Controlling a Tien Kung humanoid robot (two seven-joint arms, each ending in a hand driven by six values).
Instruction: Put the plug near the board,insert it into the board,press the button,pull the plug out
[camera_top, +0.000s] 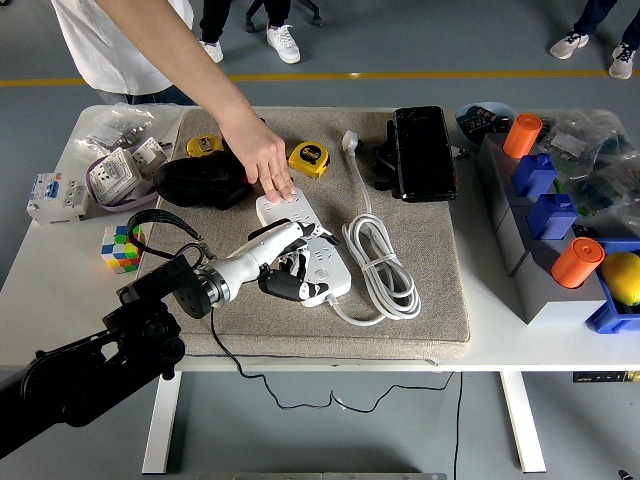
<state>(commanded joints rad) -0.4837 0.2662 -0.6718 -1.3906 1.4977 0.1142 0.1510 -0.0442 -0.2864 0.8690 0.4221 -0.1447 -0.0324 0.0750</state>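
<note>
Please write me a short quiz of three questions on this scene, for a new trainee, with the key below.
1. True or false: the robot's left hand is over the white power strip.
2. What lies on the bare table to the picture's left of the grey mat? A) a Rubik's cube B) a mug C) a book
3. Fill in: the coiled white cable lies on the picture's ___ side of the power strip.

Key: 1 true; 2 A; 3 right.
</note>
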